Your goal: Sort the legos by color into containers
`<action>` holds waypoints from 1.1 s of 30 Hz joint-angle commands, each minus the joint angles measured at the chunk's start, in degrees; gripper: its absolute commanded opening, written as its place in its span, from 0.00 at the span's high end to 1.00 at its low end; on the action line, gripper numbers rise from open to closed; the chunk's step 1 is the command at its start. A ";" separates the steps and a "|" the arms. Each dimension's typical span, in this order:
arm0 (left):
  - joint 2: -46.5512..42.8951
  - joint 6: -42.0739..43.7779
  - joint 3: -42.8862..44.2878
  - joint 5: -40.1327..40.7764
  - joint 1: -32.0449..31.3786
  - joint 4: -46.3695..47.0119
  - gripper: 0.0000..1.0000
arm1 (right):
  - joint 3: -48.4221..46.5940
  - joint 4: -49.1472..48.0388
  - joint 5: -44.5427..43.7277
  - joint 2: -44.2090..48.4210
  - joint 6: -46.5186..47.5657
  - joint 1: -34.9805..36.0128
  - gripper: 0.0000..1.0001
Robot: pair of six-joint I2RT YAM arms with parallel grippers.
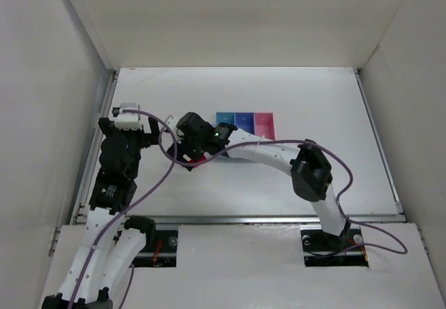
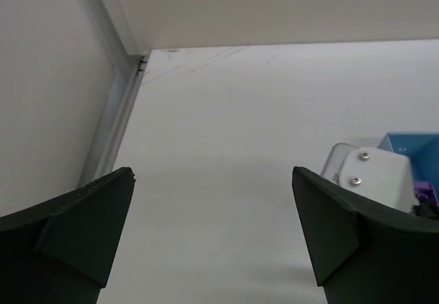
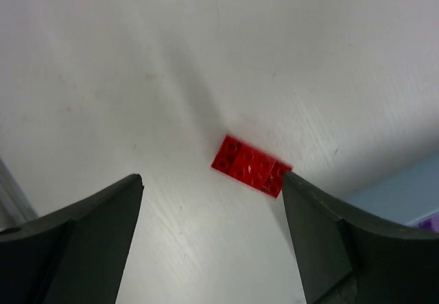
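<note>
A red lego [image 3: 250, 166] lies flat on the white table; in the top view it [image 1: 198, 160] shows just under my right gripper [image 1: 189, 153]. My right gripper [image 3: 212, 178] is open and low over the table, with the brick just past its tips and its right fingertip [image 3: 302, 201] beside the brick's right end. The three joined containers [image 1: 245, 121] stand behind it: light blue [image 1: 225, 118], blue-violet [image 1: 244, 119], pink [image 1: 264, 123]. My left gripper [image 1: 129, 131] is open and empty over bare table [image 2: 212, 172] at the left.
A metal rail [image 2: 113, 112] and the enclosure's white wall run along the table's left edge. The right arm's white camera housing [image 2: 370, 173] sits at the right of the left wrist view, with the light blue bin [image 2: 413, 145] behind it. A purple cable [image 1: 150, 187] loops between the arms.
</note>
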State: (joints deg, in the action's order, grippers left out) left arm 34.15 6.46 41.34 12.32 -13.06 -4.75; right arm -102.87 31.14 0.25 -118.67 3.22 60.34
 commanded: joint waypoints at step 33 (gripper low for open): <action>-2.51 0.92 6.56 -2.74 0.93 0.71 0.00 | -22.73 15.97 -12.20 -22.13 -14.65 0.13 0.05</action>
State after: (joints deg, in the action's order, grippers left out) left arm 31.88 8.23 47.00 10.48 -12.25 -5.58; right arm -123.24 46.26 -11.49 -139.83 -10.81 60.29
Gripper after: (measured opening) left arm 0.997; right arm 0.956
